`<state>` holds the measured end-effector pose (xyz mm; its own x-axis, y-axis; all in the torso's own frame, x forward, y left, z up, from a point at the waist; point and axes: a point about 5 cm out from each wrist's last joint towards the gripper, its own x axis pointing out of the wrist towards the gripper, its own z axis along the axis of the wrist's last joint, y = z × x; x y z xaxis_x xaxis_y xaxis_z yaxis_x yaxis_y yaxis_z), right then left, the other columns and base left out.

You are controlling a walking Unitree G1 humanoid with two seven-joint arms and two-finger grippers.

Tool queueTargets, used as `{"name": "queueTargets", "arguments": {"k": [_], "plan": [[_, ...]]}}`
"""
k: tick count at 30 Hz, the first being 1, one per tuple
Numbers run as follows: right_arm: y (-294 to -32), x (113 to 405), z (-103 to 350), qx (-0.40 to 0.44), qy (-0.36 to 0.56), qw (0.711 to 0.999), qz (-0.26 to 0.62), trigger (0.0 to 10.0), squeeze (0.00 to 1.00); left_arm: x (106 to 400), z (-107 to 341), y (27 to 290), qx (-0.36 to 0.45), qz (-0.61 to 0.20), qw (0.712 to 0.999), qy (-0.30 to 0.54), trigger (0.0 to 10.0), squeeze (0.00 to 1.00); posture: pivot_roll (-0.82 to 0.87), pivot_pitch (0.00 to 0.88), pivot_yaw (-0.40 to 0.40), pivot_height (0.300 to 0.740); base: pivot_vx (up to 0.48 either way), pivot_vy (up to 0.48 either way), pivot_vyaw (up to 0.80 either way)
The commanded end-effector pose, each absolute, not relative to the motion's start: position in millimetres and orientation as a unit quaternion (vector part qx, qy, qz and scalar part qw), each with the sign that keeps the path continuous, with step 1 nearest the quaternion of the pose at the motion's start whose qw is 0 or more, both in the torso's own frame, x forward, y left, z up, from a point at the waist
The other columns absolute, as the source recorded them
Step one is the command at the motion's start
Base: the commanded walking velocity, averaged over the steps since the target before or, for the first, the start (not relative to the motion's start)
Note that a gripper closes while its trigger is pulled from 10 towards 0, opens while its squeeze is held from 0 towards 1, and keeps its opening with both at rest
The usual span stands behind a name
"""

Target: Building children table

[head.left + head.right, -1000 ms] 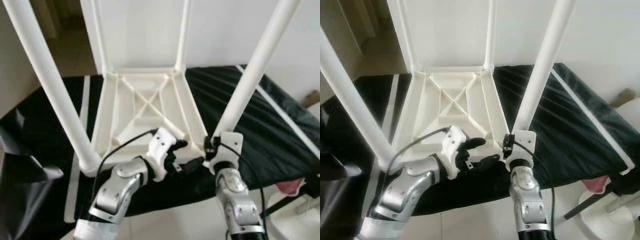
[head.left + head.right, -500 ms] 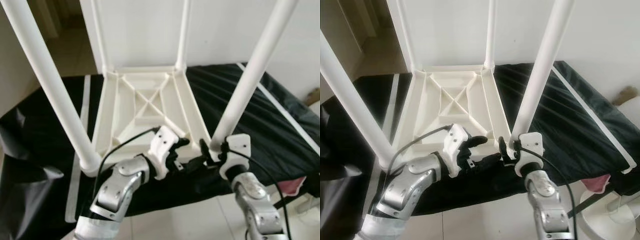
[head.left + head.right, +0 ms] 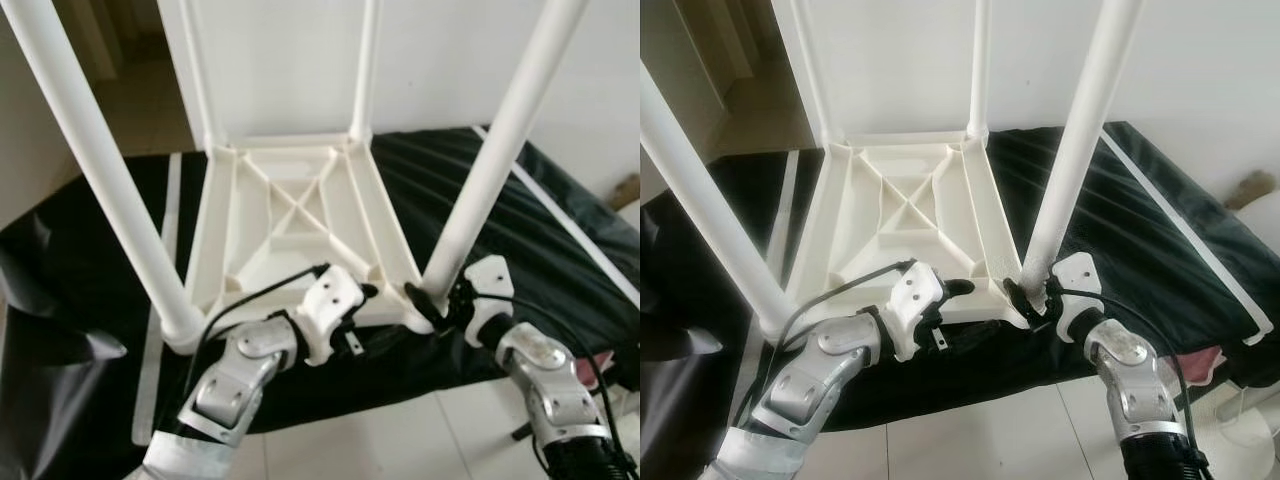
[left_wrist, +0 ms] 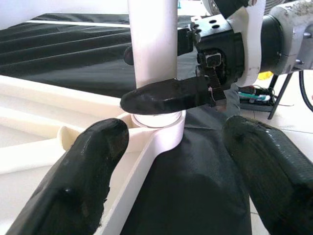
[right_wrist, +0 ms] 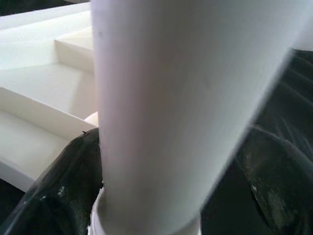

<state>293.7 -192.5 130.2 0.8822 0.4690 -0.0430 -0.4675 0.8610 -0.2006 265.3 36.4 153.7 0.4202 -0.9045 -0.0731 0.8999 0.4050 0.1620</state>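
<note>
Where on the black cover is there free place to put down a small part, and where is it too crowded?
Free: the black cover right of the tabletop, and its left strip. Crowded: the near right leg, where the right gripper clamps and the left gripper waits.

The tabletop [image 3: 290,225] lies upside down on a sheet [image 3: 520,240], legs up; near-right leg [image 3: 495,160] between both pincers.

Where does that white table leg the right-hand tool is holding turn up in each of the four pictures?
Left eye view: the near right leg slants from the top right down to its corner socket.
Right eye view: the same leg, right of centre.
Left wrist view: upright at top centre, with a black finger of the right tool across it.
Right wrist view: close up, down the middle.
Shared landmark: the upturned white tabletop.
</note>
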Motion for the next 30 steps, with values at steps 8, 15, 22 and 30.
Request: {"name": "queueTargets", "arguments": {"k": [8, 15, 22, 30], "plan": [[-186.4, 304.2, 125.1, -0.109, 0.000, 0.953, 0.283, 0.0, 0.00, 265.3, 151.8, 40.2, 0.105, -0.529, 0.842, -0.019, 10.0, 0.00, -0.01, 0.000, -0.005, 0.740, 0.000, 0.000, 0.00], [-187.8, 298.0, 117.9, -0.095, 0.009, 0.968, 0.231, 0.0, 0.00, 260.3, 149.5, 40.5, 0.099, -0.532, 0.841, -0.015, 10.0, 0.00, -0.01, 0.000, -0.010, 0.740, 0.000, 0.000, 0.00], [-184.2, 293.9, 118.2, -0.092, -0.001, 0.983, 0.160, 0.0, 0.00, 261.0, 149.3, 41.4, 0.097, -0.531, 0.842, -0.012, 10.0, 0.00, -0.01, 0.000, -0.006, 0.740, 0.000, 0.000, 0.00], [-172.3, 285.4, 114.7, -0.019, 0.009, 1.000, 0.021, 0.0, 0.00, 261.6, 150.6, 41.3, 0.090, -0.530, 0.843, -0.010, 10.0, 0.00, -0.02, 0.000, 0.002, 0.740, 0.000, 0.000, 0.00]]}}
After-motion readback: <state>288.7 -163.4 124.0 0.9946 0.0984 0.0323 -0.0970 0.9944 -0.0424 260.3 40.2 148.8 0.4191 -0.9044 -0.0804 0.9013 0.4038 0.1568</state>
